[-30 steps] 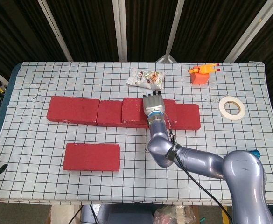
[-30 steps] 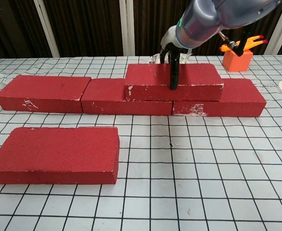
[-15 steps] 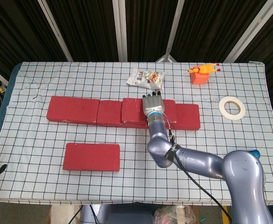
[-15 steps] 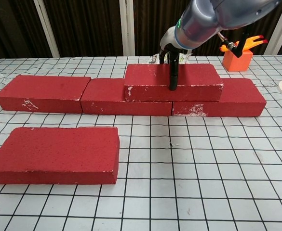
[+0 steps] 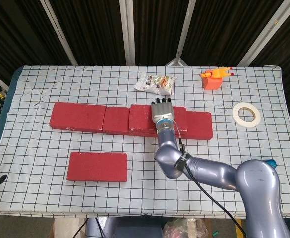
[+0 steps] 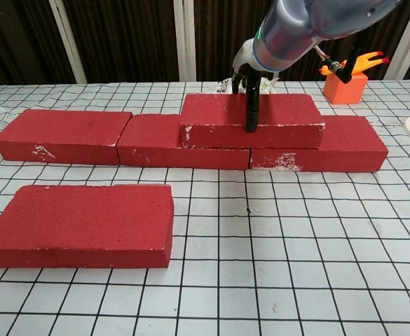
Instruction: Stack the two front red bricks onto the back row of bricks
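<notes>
Your right hand (image 5: pixel 163 110) lies flat on top of the stacked brick (image 5: pixel 144 118), fingers (image 5: pixel 160 102) stretched out side by side toward 12 o'clock, while in the chest view a dark thumb (image 6: pixel 251 105) hangs down over that brick's front face. Whether the hand is actually clamping the brick or only resting on it cannot be told from either camera.

The stacked brick sits on the back row (image 5: pixel 80 116), straddling the seam between the row's middle and right-hand bricks; the chest view shows it as a second layer, its front edge chipped white in places. The row's leftmost brick (image 6: pixel 63 135) carries nothing on top.

The front brick (image 5: pixel 97 166) lies flat on the checked tablecloth (image 5: pixel 40 148) at about 7 o'clock from your hand, well apart from the row and parallel to it.

A snack packet (image 5: pixel 155 83) lies just behind the row at 12 o'clock from your hand. An orange block with a yellow clamp (image 5: pixel 213 79) stands at 2 o'clock, and a roll of tape (image 5: pixel 246 114) lies at 3 o'clock near the table's right edge.

Your left hand appears only as a dark fingertip at the head view's far left edge.
</notes>
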You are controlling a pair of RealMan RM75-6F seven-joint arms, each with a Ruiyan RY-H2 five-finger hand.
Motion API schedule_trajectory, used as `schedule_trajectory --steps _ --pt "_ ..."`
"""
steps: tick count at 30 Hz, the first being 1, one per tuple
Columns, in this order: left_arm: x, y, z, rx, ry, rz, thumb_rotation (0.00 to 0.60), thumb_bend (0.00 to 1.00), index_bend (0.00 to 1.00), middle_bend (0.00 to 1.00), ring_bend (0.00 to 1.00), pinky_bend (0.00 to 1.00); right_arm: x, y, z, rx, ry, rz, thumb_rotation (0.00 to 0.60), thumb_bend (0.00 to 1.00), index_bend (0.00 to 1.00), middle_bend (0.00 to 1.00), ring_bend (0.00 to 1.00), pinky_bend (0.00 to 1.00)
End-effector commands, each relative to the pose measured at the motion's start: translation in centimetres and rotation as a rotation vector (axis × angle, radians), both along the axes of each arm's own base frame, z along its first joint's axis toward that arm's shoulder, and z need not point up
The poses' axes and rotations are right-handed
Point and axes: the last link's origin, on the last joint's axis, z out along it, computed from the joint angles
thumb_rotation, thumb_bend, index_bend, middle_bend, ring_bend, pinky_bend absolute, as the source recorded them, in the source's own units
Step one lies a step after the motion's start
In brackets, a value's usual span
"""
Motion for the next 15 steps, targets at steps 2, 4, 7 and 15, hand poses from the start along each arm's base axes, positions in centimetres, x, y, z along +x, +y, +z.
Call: schedule_trajectory --steps 2,4,7,15 --pt "-0.02 0.01 0.00 0.000 0.000 0.002 0.600 0.00 0.07 0.00 0.00 0.00 -0.01 0.02 0.02 -0.001 0.000 -0.004 0.600 0.18 0.13 0.00 0.00 0.00" --pt "-0.02 0.02 -0.01 0.000 0.000 0.003 0.600 0.00 0.07 0.00 0.00 0.00 -0.02 0.00 0.04 -0.003 0.001 -0.005 0.600 0.18 0.12 0.00 0.00 0.00" --pt "0.00 -0.01 0.01 0.001 0.000 0.002 0.600 0.00 0.07 0.00 0.00 0.00 -0.03 0.03 0.03 -0.002 0.001 -0.006 0.600 0.18 0.10 0.00 0.00 0.00" --pt "-0.02 -0.01 0.01 0.002 0.001 0.003 0.600 0.00 0.07 0.00 0.00 0.00 0.01 0.02 0.05 -0.006 0.002 -0.010 0.600 0.18 0.08 0.00 0.00 0.00"
